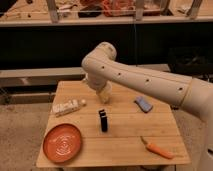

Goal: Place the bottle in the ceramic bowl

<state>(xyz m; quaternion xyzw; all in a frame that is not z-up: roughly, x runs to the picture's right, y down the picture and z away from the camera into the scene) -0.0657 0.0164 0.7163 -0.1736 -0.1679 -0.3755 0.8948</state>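
The bottle [66,107] is cream-coloured and lies on its side at the left of the wooden table [125,135], its cap pointing right. The ceramic bowl [62,142], a shallow orange-red dish with pale rings, sits at the front left corner. My gripper [97,86] hangs at the end of the big white arm [145,82] over the table's back middle, to the right of the bottle and above it. It is largely hidden by the wrist and holds nothing.
A pale cup [105,95] stands just under the wrist. A black upright block [102,120] stands mid-table, a blue-grey object [144,104] lies to the right, and a carrot [157,148] lies front right. Dark shelving runs behind.
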